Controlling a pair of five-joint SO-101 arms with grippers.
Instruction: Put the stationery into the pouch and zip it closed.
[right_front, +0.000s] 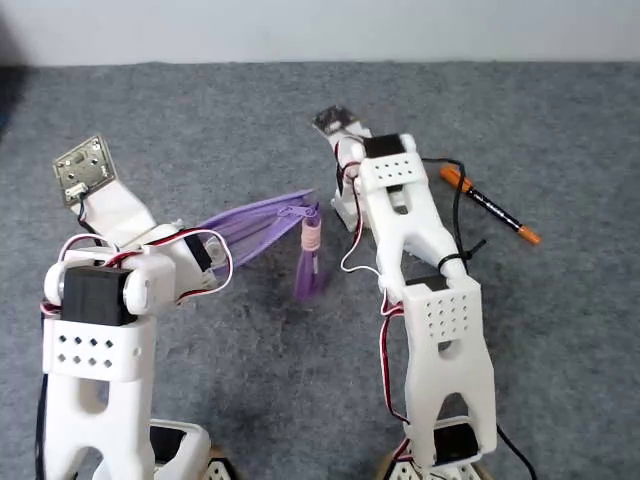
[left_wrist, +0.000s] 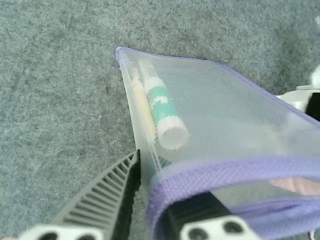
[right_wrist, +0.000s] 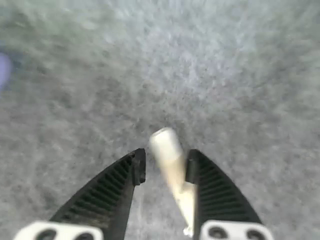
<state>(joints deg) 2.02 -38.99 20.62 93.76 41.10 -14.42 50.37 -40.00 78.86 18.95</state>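
At the left of your high view, the left gripper is clamped on the rim of the see-through mesh pouch with purple trim. One ribbed finger sits outside the wall and the other under the trim. You have the pouch held up off the grey carpeted table, and it stretches from that gripper toward the middle.

Your left wrist view looks through the mesh. A white tube with a green band lies inside along one end seam, and a thin cream stick lies just beside it on the seam side (what kind of stick it is, I cannot tell). Near the gripper, the two purple bands of the top edge stand apart. At the pouch's far end a purple tassel with a pink binding hangs down from the zipper.

Further right, your right arm stands over the middle of the table, just past the tassel. The right gripper is closing its still partly open jaws around a short off-white stick. The stick's blunt end points out past the fingertips, above the carpet.

Right of that arm, a black marker with orange ends lies flat on the table, well apart from the pouch.
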